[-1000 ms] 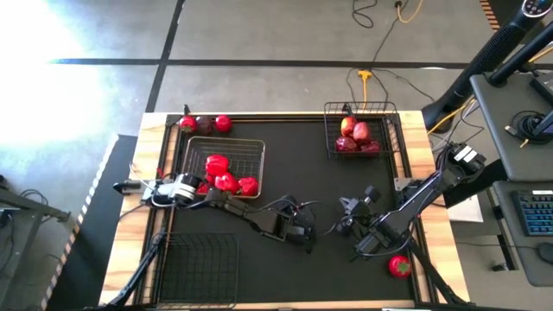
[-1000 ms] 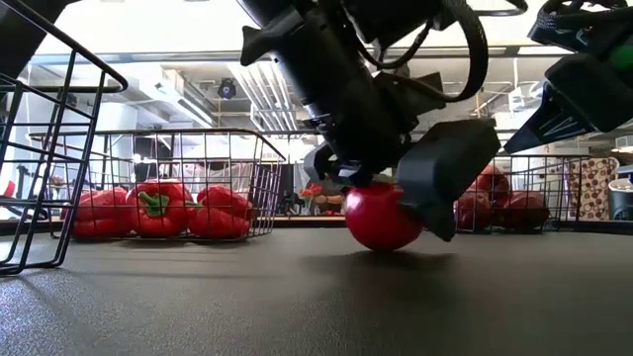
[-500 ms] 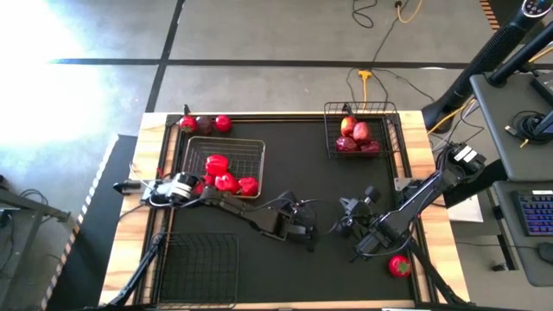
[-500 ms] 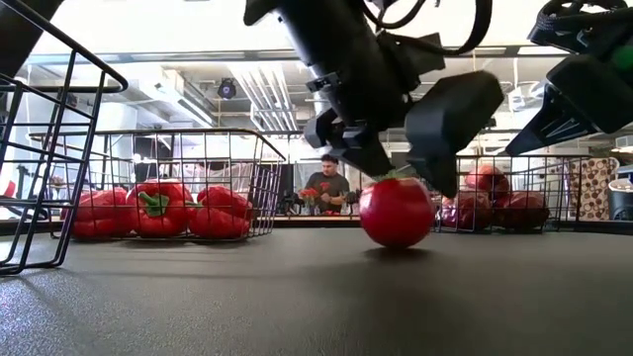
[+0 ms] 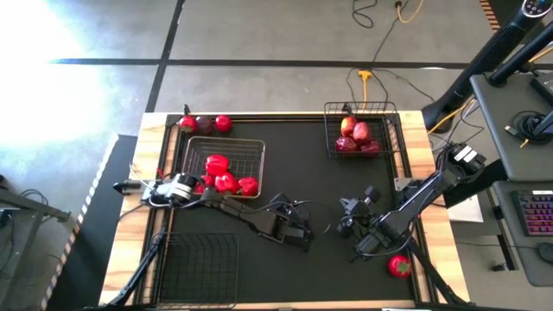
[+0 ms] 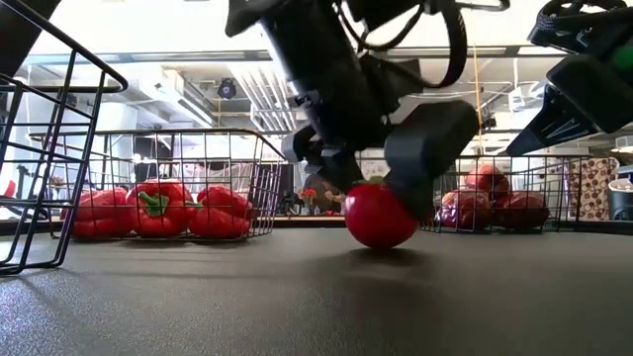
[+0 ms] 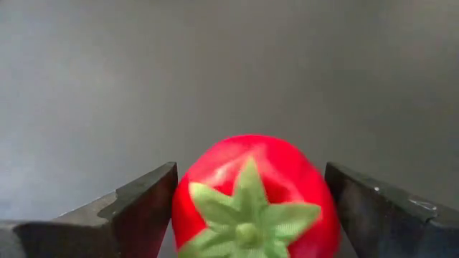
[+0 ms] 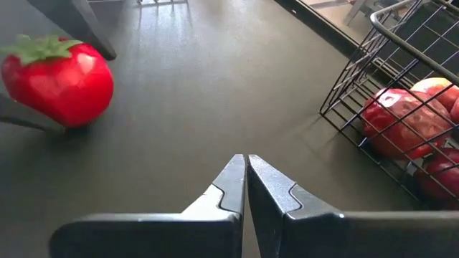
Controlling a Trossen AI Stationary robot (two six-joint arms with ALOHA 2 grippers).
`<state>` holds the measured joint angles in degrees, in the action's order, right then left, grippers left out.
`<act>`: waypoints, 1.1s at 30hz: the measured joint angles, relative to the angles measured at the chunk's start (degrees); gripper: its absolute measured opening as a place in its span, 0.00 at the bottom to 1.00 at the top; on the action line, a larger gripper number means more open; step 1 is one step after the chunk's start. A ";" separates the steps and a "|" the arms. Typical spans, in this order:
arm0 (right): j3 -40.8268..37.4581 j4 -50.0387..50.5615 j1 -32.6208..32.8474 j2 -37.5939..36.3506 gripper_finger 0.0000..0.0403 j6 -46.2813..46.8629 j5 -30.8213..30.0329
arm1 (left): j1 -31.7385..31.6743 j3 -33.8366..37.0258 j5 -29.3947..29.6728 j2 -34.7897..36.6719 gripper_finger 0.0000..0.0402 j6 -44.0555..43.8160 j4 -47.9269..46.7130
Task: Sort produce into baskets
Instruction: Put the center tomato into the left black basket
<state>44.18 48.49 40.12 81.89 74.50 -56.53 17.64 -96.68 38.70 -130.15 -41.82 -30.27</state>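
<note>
- Left gripper (image 6: 381, 183): dark, blocky fingers closed on either side of a round, glossy red tomato with a green star-shaped leafy top (image 7: 254, 197). No gap shows beside either finger in the left wrist view; the tomato is gripped.
- The tomato rests on the matte black table mat (image 5: 302, 181), near the middle of the table.
- Right gripper (image 8: 246, 175): smooth dark fingers pressed together, holding nothing, low over the mat right of centre.
- Far-left wire-mesh basket of thin dark metal (image 5: 223, 167): rectangular, open-topped, holding lumpy bright red bell peppers (image 6: 158, 208) with green stems.
- Far-right wire basket (image 5: 361, 130): same build, holding darker red and maroon apples (image 5: 356, 136), one with a paler patch.
- Near-left wire basket (image 5: 200, 268): same mesh; no contents are visible.
- Loose produce: three small red and dark items (image 5: 205, 123) lie at the far-left edge; their kind is hard to tell from above. A second red tomato (image 5: 398, 265) sits at the near-right edge.
- The table has a pale wooden border (image 5: 138, 207) with visible grain.
- No legible writing or brand marks are visible.
</note>
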 joint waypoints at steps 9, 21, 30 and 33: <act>0.00 -0.43 0.00 0.00 0.02 -0.15 0.00 | 0.31 5.76 -1.27 0.44 0.72 -3.32 6.76; -0.02 -0.85 0.00 0.00 0.02 -1.94 0.00 | 4.31 -12.40 -1.66 0.62 0.69 3.65 -18.18; -0.07 -1.84 -0.02 0.00 0.02 -2.08 0.00 | 13.01 -32.65 2.40 0.85 0.69 -5.35 -52.64; -0.07 -3.17 -0.02 0.00 0.02 -2.39 -0.02 | 16.39 -34.44 3.44 0.86 0.69 -10.27 -59.19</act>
<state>44.12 45.32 40.10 81.89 72.11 -56.55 34.03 -131.12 42.14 -129.28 -52.09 -89.46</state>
